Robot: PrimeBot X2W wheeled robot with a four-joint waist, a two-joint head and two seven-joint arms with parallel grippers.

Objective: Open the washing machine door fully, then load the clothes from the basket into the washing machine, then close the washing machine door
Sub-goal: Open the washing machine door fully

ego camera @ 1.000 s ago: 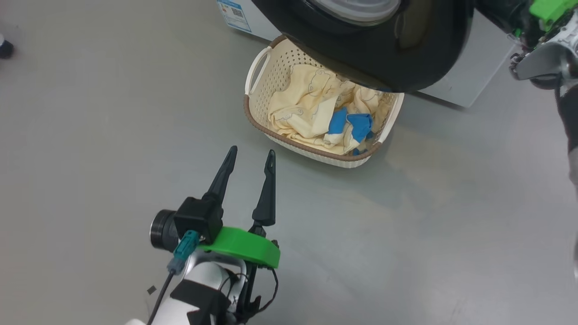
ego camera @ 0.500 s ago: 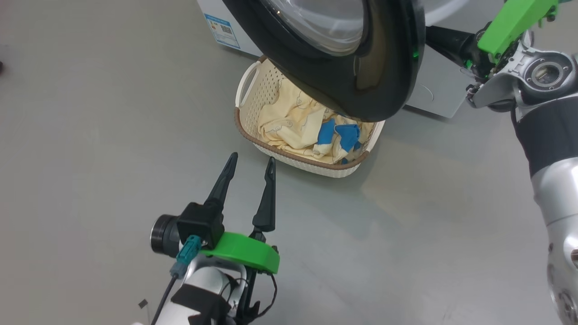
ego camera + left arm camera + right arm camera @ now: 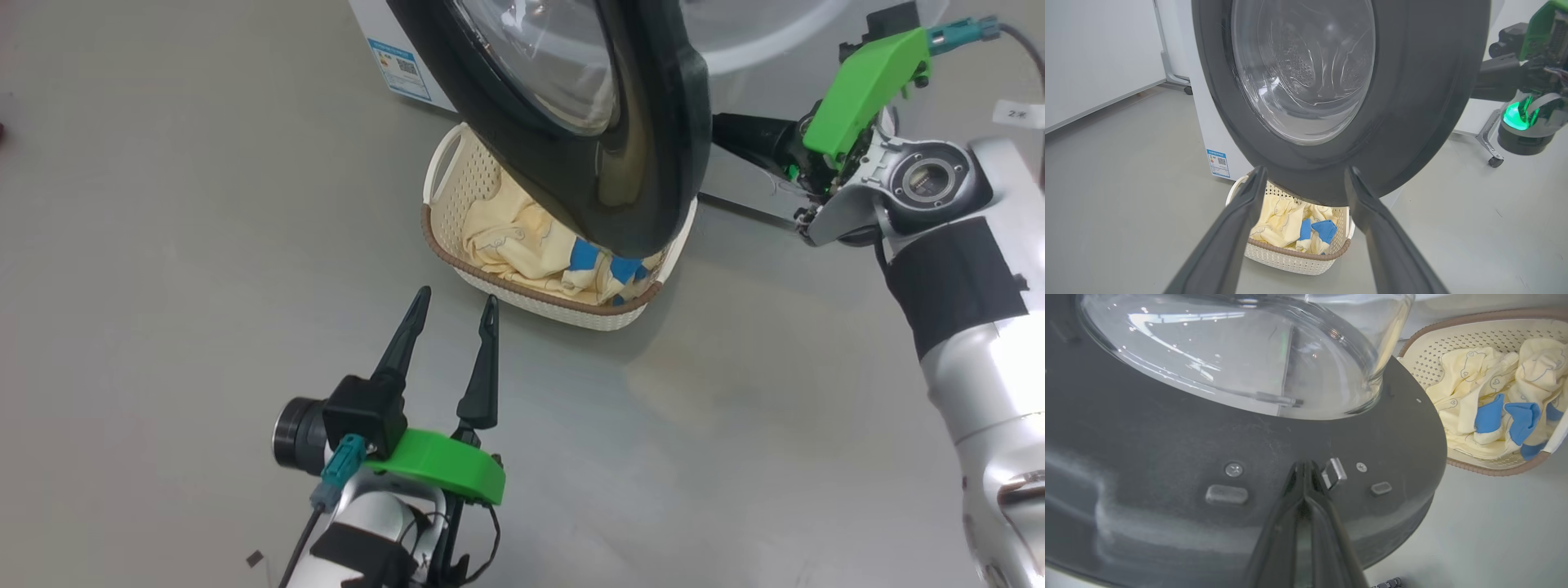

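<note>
Swinging wider than a second ago, the washing machine door (image 3: 645,163) is turning edge-on at twelve o'clock. I'm keeping the left gripper (image 3: 456,296) at seven o'clock, fingers spread wide, empty. The basket (image 3: 563,310) is sitting beneath the door, the clothes (image 3: 514,245) inside. At two o'clock the right gripper (image 3: 1302,465), fingers pinched shut, is touching the door's inner face beside its latch (image 3: 1334,473).

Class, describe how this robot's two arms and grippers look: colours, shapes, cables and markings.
Both the left gripper and right gripper have two long, tapering dark fingers on a bright green bracket, with a teal connector and black cable. The pale forearms wear a black band. The right arm has a silver round joint and a small white label, too small to read.
</note>
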